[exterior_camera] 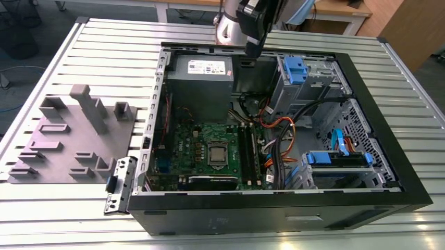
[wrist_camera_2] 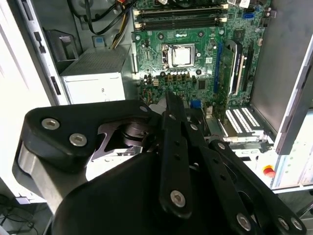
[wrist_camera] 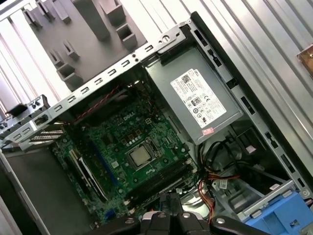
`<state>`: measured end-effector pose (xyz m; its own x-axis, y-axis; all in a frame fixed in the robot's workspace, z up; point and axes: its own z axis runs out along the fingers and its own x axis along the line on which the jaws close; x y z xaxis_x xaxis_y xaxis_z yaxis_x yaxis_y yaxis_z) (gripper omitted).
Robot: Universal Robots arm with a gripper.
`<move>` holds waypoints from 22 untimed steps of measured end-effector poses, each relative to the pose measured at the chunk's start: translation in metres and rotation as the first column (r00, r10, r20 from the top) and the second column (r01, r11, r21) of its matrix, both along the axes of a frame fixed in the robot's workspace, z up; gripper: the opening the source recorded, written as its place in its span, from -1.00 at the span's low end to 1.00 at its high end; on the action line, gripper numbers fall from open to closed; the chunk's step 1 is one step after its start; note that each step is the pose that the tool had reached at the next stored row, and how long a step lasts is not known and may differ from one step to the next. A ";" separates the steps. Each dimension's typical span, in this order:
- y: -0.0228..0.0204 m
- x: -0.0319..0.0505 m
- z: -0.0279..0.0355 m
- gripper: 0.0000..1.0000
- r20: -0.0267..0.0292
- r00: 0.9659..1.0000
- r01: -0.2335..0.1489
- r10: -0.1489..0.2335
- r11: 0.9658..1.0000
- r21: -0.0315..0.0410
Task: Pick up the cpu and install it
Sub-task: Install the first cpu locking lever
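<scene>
A silver-grey cpu sits on a green motherboard inside a black computer case with blue drive clips, beside a grey tray on a ribbed silver surface.

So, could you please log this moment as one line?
cpu: seated in motherboard socket | gripper: above case rear, near power supply, holding nothing visible

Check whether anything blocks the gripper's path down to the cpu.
Nothing visible does. The cpu lies uncovered on the motherboard, and the gripper hangs above the case's far edge, beside the power supply.
</scene>
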<state>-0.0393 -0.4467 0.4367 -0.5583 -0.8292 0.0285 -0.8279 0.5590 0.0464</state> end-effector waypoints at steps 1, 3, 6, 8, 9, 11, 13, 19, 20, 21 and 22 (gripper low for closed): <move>0.0000 0.0000 -0.0018 -0.79 0.000 1.000 0.000 0.000 1.000 0.000; 0.0000 0.0000 -0.0054 -0.79 0.000 1.000 0.000 0.000 1.000 0.000; 0.0000 0.0000 -0.0108 -0.79 0.000 1.000 0.000 0.000 1.000 0.000; 0.0000 0.0000 -0.0145 -0.79 0.000 1.000 0.000 0.000 1.000 0.000; 0.0000 0.0000 -0.0163 -0.79 0.000 1.000 0.000 0.000 1.000 0.000; 0.0000 0.0000 -0.0199 -0.79 0.000 1.000 0.000 0.000 1.000 0.000; 0.0000 0.0000 -0.0236 -0.79 0.000 1.000 0.000 0.000 1.000 0.000; 0.0000 0.0000 -0.0378 -0.79 0.000 1.000 0.000 0.000 1.000 0.000; -0.0001 0.0000 -0.0395 -0.79 0.000 1.000 0.000 0.000 1.000 -0.001; -0.0001 0.0000 -0.0415 -0.79 0.000 1.000 0.000 0.000 1.000 0.000; -0.0001 0.0000 -0.0433 -0.79 0.000 1.000 0.000 0.000 1.000 0.000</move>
